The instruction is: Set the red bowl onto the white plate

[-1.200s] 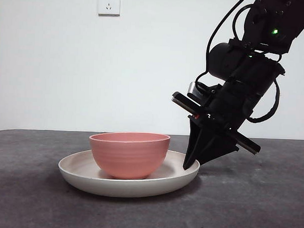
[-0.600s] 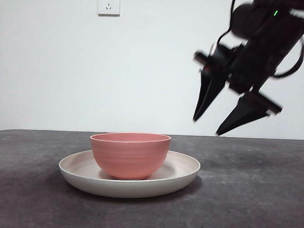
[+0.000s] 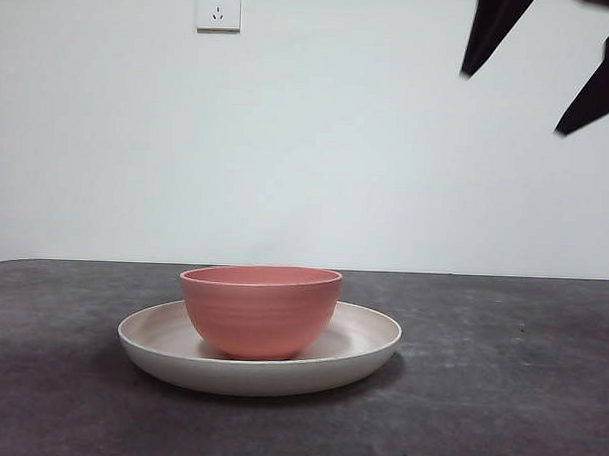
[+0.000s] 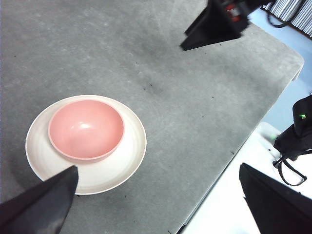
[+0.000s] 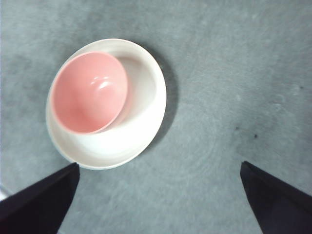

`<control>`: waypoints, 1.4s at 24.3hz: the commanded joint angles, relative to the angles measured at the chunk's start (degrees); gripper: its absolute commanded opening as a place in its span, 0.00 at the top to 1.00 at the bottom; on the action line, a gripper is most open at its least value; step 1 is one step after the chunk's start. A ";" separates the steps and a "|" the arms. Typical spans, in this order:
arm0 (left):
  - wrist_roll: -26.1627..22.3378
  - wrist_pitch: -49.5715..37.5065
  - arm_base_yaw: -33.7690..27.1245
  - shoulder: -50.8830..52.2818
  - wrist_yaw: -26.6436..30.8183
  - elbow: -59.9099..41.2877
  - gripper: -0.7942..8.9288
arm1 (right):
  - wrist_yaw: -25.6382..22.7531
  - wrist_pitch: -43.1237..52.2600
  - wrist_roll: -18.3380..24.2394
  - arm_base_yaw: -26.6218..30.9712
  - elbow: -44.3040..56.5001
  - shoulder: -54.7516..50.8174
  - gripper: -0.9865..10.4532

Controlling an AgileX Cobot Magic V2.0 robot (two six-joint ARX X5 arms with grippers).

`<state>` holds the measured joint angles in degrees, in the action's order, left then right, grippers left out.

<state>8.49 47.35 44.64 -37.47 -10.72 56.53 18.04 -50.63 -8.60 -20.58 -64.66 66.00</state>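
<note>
Sitting upright inside the wide, shallow off-white plate (image 3: 366,342), the small salmon-pink ridged bowl (image 3: 260,311) rests on the plate's floor, nearer one side of the rim than the other, as both wrist views show. The plate lies flat on the dark grey table (image 3: 499,395). High above and to one side, the right gripper (image 3: 535,66) hangs in the air with its two black jaws spread wide and nothing between them. The left gripper (image 4: 161,200) is also raised well clear of the table, jaws wide apart and empty. A white wall socket (image 3: 218,6) shows on the back wall.
</note>
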 commanded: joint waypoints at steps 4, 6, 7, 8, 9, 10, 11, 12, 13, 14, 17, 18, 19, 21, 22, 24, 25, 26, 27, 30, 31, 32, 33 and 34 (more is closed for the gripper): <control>0.15 -0.68 0.48 -0.26 -0.28 0.74 0.37 | -0.07 -0.48 1.90 -2.08 4.17 -11.02 0.43; 0.15 -0.68 0.48 -0.26 -0.28 0.74 0.37 | 0.09 -1.14 2.91 -3.30 6.73 -16.31 0.43; 0.15 -0.68 0.48 -0.26 -0.28 0.74 0.37 | 0.09 -1.44 3.41 -4.00 7.87 -18.80 0.43; 0.15 -0.68 0.48 -0.26 -0.28 0.74 0.37 | -0.02 -1.79 3.78 -4.63 8.68 -20.92 0.43; 0.15 -0.68 0.48 -0.26 -0.28 0.74 0.37 | -0.07 -2.03 4.17 -5.27 9.31 -23.30 0.43; 0.15 -0.68 0.48 -0.26 -0.28 0.74 0.37 | -0.09 -2.19 4.20 -5.62 9.51 -25.00 0.43; 0.15 -0.68 0.48 -0.26 -0.28 0.74 0.37 | -0.07 -2.14 4.17 -5.79 9.51 -26.47 0.43; 0.15 -0.68 0.48 -0.26 -0.28 0.74 0.37 | -0.07 -2.12 4.20 -5.81 9.51 -27.85 0.43; 0.15 -0.68 0.48 -0.26 -0.28 0.74 0.37 | -0.09 -2.12 4.20 -5.81 9.51 -28.85 0.43; 0.15 -0.68 0.48 -0.26 -0.28 0.74 0.37 | -0.07 -2.12 4.20 -5.81 9.51 -29.48 0.43; 0.15 -0.52 0.48 -0.26 -0.28 0.74 0.58 | 0.15 -2.47 4.20 -5.81 9.51 -29.83 0.65; 0.17 -0.28 0.48 -0.26 -0.28 0.74 0.81 | 0.13 -2.64 4.17 -5.81 9.51 -29.75 0.86; 0.13 -0.31 0.48 -0.26 -0.28 0.74 0.89 | 0.09 -2.49 4.17 -5.81 9.51 -29.75 0.89; 0.15 -0.35 0.48 -0.26 -0.28 0.74 0.89 | 0.13 -1.99 4.09 -5.81 9.51 -29.79 0.89; 0.09 -0.35 0.48 -0.26 -0.28 0.74 0.89 | 0.07 -2.05 4.13 -5.81 9.51 -29.81 0.89; 0.09 -0.35 0.48 -0.26 -0.28 0.74 0.89 | 0.02 -2.03 4.15 -5.81 9.51 -29.81 0.89; 0.09 -0.35 0.48 -0.26 -0.26 0.74 0.89 | -0.09 -2.03 4.15 -5.81 9.51 -29.81 0.89; 0.09 -0.37 0.48 -0.26 -0.28 0.74 0.89 | -0.09 -2.03 4.15 -5.81 9.51 -29.81 0.89; 0.09 -0.35 0.48 -0.26 -0.28 0.74 0.89 | -0.09 -2.03 4.15 -5.81 9.51 -29.79 0.89; 0.09 -0.35 0.48 -0.26 -0.26 0.74 0.89 | -0.07 -2.03 4.15 -5.81 9.51 -29.79 0.89; 0.09 -0.55 0.48 -0.24 -0.26 0.74 0.89 | -0.07 -2.03 4.15 -5.81 9.51 -29.79 0.89; 0.09 -0.63 0.48 -0.17 -0.28 0.66 0.89 | -0.09 -2.03 4.15 -5.81 9.51 -29.79 0.89; 0.09 -0.61 0.48 -0.17 -0.28 0.63 0.89 | -0.07 -2.03 4.15 -5.81 9.49 -29.79 0.89; 0.04 -0.70 0.04 -0.15 -0.13 0.63 0.89 | -0.07 -2.01 4.15 -5.81 9.51 -29.81 0.89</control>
<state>8.51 47.46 44.58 -37.45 -10.72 56.53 17.98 -53.28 -4.73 -26.00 -54.81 35.99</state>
